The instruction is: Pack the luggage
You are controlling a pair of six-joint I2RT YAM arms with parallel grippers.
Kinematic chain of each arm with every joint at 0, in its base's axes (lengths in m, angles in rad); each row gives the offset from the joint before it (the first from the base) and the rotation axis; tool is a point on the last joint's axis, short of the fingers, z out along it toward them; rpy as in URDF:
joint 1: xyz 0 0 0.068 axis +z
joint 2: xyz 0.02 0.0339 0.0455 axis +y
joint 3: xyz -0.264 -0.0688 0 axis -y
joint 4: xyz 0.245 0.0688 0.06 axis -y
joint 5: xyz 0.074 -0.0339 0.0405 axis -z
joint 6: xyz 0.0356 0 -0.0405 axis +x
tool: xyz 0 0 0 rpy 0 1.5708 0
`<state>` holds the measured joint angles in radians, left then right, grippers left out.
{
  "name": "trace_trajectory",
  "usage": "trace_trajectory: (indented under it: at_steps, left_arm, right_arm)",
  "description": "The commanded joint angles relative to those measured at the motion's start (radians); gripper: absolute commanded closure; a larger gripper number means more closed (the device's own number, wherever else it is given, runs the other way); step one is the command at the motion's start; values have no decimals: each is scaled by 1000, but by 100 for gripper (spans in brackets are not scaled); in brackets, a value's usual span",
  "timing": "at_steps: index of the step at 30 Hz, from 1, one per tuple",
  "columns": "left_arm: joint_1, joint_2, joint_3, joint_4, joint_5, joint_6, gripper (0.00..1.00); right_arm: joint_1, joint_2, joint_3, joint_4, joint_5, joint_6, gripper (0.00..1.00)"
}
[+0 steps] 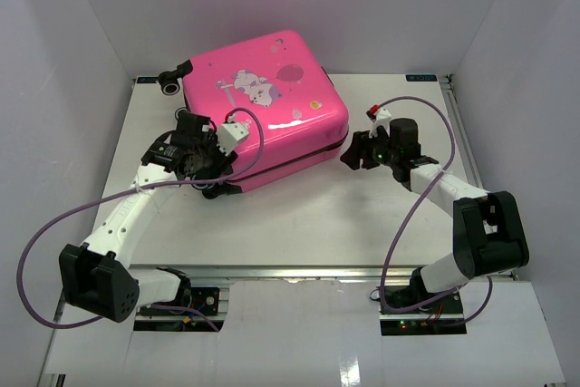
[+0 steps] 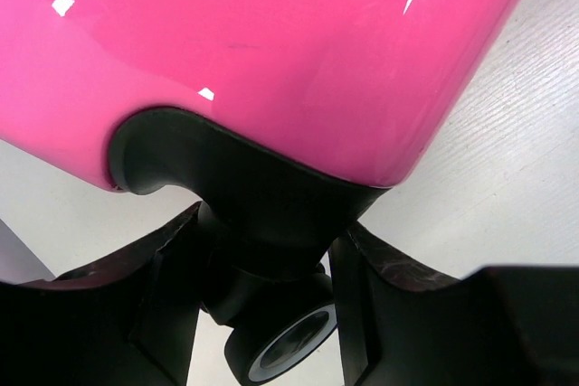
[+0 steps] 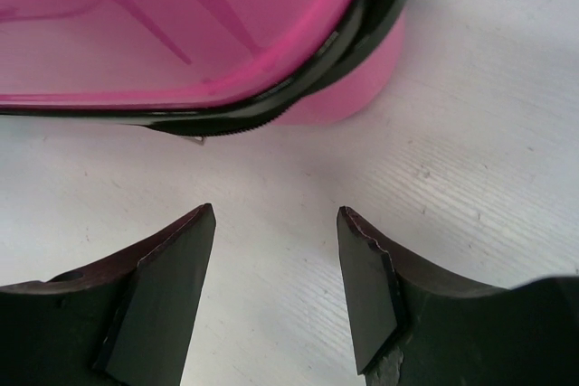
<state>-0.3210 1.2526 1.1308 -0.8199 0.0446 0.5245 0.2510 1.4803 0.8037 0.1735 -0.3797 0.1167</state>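
The pink suitcase [image 1: 267, 97] lies flat on the white worktop [image 1: 308, 215], towards the far left of centre, printed shell up, with one black wheel [image 1: 170, 82] jutting from its far-left corner. The left hand [image 1: 210, 174] is at the case's near-left corner. In the left wrist view its two dark fingers [image 2: 163, 305] stand on either side of the black caster wheel [image 2: 285, 350] and its housing under the glossy pink shell. They are very close to it, but black against black, I cannot tell whether they pinch it or only flank it. The right hand [image 1: 350, 156] sits just beside the near-right corner. Its fingers [image 3: 172, 277] are spread over bare worktop, apart from the black zipper trim [image 3: 298, 97] and holding nothing.
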Motion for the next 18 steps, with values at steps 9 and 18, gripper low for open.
trace_trajectory:
  at_steps: [9, 18]
  left_arm:
    - [8, -56, 33, 281, 57, -207, 100]
    - [8, -68, 49, 319, 19, -242, 100]
  right_arm:
    - [96, 38, -29, 322, -44, -38, 40]
    - [111, 136, 20, 378, 0, -30, 43]
